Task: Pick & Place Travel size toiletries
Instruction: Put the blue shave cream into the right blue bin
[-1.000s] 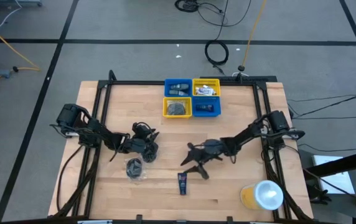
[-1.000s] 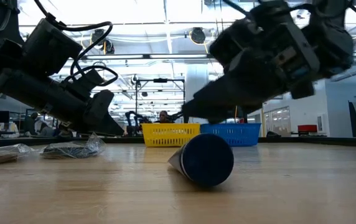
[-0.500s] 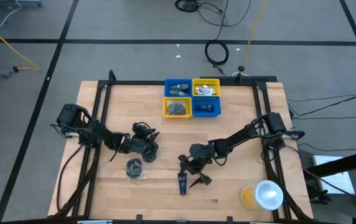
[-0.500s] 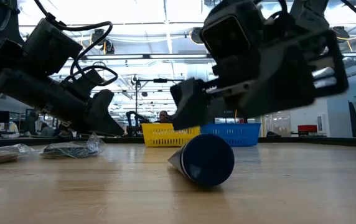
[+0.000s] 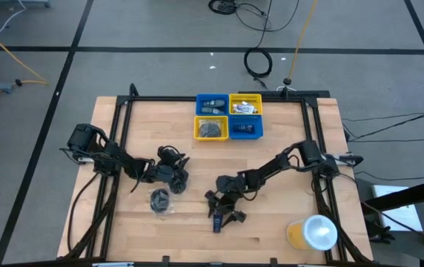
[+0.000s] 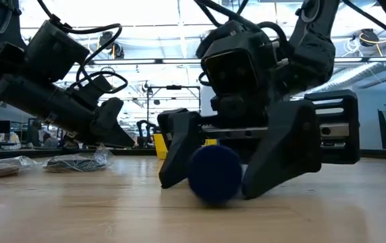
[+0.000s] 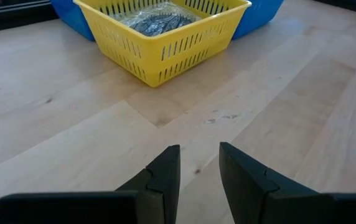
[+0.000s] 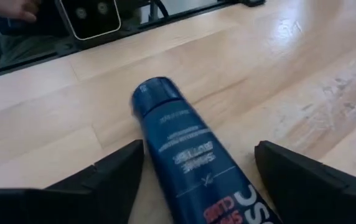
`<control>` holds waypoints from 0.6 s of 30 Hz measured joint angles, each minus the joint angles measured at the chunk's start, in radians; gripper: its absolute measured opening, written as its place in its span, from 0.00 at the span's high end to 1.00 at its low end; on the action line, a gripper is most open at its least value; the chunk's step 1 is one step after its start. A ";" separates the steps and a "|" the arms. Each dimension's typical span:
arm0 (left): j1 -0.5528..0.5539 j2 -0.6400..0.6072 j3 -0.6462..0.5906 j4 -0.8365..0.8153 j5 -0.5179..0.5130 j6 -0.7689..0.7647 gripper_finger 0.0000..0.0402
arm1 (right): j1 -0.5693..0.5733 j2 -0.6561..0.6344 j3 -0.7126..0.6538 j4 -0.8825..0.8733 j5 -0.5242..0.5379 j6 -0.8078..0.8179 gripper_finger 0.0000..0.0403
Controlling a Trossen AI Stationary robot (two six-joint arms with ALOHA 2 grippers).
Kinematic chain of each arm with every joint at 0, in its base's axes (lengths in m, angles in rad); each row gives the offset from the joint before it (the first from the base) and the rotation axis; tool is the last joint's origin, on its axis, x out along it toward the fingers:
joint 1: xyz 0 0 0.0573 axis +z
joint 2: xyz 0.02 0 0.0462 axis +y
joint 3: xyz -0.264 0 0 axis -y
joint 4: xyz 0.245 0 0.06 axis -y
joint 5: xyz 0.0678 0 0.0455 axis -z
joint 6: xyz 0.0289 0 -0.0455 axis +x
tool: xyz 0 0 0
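Observation:
A dark blue tube (image 5: 216, 219) lies on its side on the wood near the table's near edge; it also shows as the tube (image 6: 213, 174) and as the tube (image 8: 179, 158). My right gripper (image 5: 219, 208) is open and low over it. One finger stands on each side of the tube (image 6: 174, 156) without touching. A dark wrapped disc (image 5: 160, 200) lies on the table near my left gripper (image 5: 176, 178). My left gripper (image 7: 200, 163) hovers with a narrow gap between its fingers and holds nothing.
Two blue and two yellow bins (image 5: 228, 116) stand in a square at the far edge, and the near-left yellow bin (image 7: 165, 37) holds wrapped discs. A yellow cup with a white lid (image 5: 312, 232) stands at the near right corner. Bare wood lies between the tube and the bins.
My right gripper has moved toward the table's near edge and come down. Its open fingers now straddle the dark blue tube. The left arm has kept still.

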 joint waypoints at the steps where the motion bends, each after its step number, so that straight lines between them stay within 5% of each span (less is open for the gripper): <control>1: 0.000 0.000 0.000 -0.003 0.000 0.000 0.73 | -0.003 0.000 0.000 -0.011 0.020 0.000 0.27; 18: 0.000 0.000 0.000 -0.004 0.001 0.001 0.73 | -0.060 -0.011 0.000 -0.043 0.351 0.173 0.45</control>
